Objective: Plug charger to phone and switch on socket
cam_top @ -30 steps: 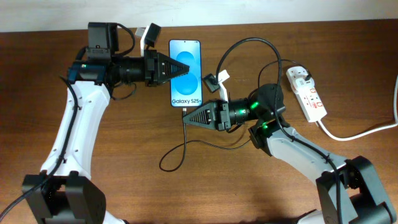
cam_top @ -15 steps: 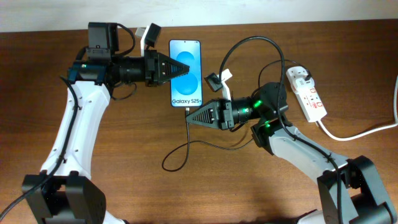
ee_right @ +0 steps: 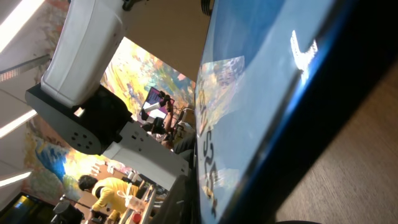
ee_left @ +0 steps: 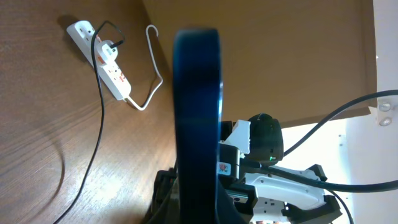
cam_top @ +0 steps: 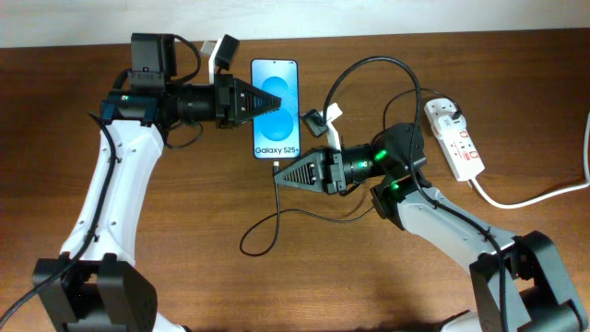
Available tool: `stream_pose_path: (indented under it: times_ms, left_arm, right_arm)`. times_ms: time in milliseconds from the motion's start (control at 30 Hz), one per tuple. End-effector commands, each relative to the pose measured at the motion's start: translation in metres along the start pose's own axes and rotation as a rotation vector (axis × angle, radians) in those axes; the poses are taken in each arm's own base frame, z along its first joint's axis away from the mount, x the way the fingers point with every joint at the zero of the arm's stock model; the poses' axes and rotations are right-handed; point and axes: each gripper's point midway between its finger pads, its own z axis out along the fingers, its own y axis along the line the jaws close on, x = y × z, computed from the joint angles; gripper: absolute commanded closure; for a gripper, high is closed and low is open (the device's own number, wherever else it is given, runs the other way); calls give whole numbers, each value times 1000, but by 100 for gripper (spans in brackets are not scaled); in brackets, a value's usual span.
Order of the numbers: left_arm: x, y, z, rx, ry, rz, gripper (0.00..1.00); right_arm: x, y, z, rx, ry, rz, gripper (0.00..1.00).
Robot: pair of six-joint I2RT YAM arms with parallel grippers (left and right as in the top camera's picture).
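The phone point(cam_top: 277, 109) is held up off the table with its blue screen lit; it fills the right wrist view point(ee_right: 261, 81) and stands edge-on in the left wrist view point(ee_left: 196, 112). My left gripper point(cam_top: 269, 101) reaches over the phone from the left and looks shut on it. My right gripper point(cam_top: 282, 174) is narrow and shut just below the phone's bottom edge, on the charger's plug tip point(cam_top: 276, 164). The black cable point(cam_top: 259, 236) loops across the table to the adapter point(cam_top: 445, 112) seated in the white socket point(cam_top: 456, 140), which also shows in the left wrist view point(ee_left: 109, 62).
The thick white cord point(cam_top: 535, 195) runs from the socket off the right edge, and shows in the left wrist view point(ee_left: 153, 74). A loop of charger cable point(cam_top: 369, 63) arcs behind the right arm. The table's far edge point(cam_top: 387, 31) is just behind the phone.
My right gripper has shifted slightly right and back near the phone's bottom edge, and the cable loop below moved a little. The left arm and phone have not moved.
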Motion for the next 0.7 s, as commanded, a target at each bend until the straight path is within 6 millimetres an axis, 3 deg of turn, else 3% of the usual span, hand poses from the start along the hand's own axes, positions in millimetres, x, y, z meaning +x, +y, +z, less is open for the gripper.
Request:
stream_pose_path:
  times_ms: [0, 667]
  left_arm:
    - [3, -6, 1, 24, 11, 24, 100]
    - [4, -5, 1, 23, 13, 14, 100]
  right_arm:
    - [-10, 7, 2, -1, -27, -36, 96]
    - [-16, 0, 1, 22, -67, -1, 96]
